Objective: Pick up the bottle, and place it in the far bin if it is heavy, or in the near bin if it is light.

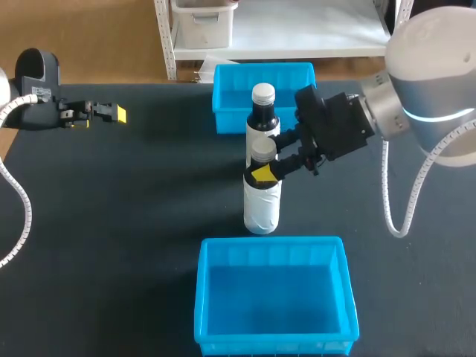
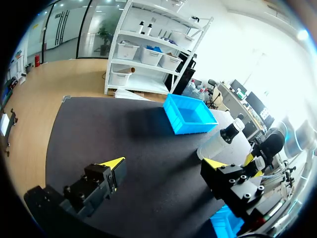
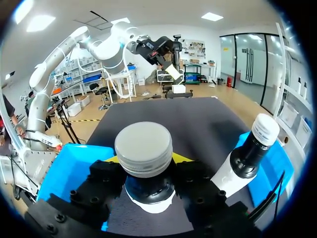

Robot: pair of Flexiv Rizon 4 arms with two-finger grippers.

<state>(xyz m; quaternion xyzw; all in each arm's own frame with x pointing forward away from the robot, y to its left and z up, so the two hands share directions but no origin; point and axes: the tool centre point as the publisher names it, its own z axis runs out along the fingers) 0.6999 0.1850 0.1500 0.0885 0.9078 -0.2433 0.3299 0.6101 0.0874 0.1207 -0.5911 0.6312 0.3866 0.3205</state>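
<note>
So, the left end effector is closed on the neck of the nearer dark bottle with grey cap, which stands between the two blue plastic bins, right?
No: the right end effector is closed on the neck of the nearer dark bottle with grey cap, as the head view shows; the left end effector is open, at the left of the table. The rest is correct.

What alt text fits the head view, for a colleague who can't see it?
The right tool grips the neck of the near bottle, upright on the table between the near bin and the far bin. A second bottle stands behind it; the left tool hangs open at far left.
</note>
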